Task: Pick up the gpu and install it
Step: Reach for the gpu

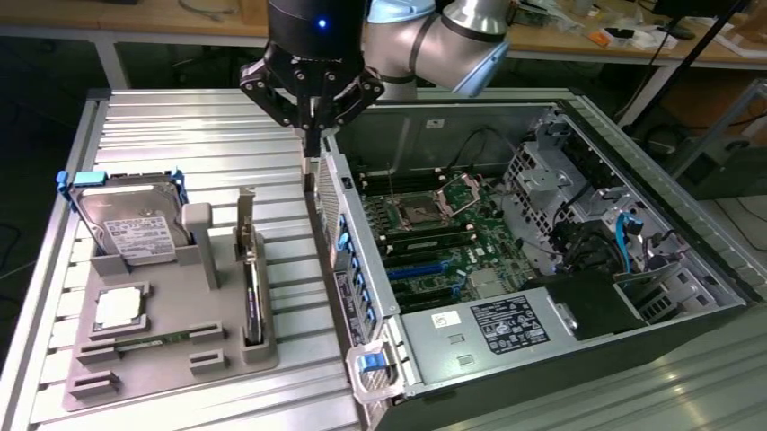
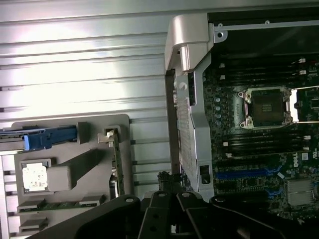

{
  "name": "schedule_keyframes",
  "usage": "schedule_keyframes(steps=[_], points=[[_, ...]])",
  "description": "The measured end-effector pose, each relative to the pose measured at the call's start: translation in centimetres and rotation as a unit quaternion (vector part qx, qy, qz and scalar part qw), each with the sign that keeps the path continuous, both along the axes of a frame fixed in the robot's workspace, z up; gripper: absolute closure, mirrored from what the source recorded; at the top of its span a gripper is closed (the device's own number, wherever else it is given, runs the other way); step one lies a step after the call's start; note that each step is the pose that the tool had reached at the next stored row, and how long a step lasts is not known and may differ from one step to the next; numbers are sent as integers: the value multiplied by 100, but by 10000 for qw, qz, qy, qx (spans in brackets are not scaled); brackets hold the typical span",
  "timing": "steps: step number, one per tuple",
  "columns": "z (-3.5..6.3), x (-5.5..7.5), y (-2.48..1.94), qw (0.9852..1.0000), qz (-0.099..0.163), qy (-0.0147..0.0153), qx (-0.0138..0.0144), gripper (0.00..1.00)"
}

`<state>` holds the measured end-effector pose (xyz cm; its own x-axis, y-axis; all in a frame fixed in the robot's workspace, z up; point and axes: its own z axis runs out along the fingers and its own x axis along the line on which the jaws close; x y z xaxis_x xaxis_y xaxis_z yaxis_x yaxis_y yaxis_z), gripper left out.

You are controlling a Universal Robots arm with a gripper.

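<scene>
Gripper: the black gripper [image 1: 314, 144] hangs from the arm [image 1: 437, 31] with its fingers pressed together, pointing straight down; nothing sits between them.
Gripper position: over the upper end of the computer case's rear wall [image 1: 341, 260], its tip just above that edge.
Gpu: the gpu [image 1: 251, 274] stands on its long edge in a slot of the grey fixture [image 1: 180, 355], with its silver bracket at the end facing away from the exterior camera.
Gpu relative to gripper: lower than the gripper and towards the exterior view's left. The two are well apart, and a strip of bare table separates the gpu from the case wall beneath the fingers.
Gpu in the wrist view: a thin green board edge [image 2: 115, 167] in the fixture.
Fixture contents: a hard drive [image 1: 129, 224] with blue side rails upright at the far end, a processor chip [image 1: 120, 307] lying flat, and a memory stick [image 1: 154, 341] lying in its slot.
Table: ribbed aluminium [image 1: 180, 135]; the fixture and the case both rest on it.
Computer case: lies open on its side [image 1: 623, 162], showing the motherboard [image 1: 468, 233] with an empty processor socket [image 1: 422, 214], blue expansion slots [image 1: 414, 269] and the power supply [image 1: 504, 325].
</scene>
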<state>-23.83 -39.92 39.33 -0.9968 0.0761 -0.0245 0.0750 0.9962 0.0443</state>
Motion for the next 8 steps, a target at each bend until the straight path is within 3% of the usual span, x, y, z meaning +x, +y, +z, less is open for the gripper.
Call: schedule_keyframes(steps=[8], points=[[0,-91,0,10000,0,0,0,89]])
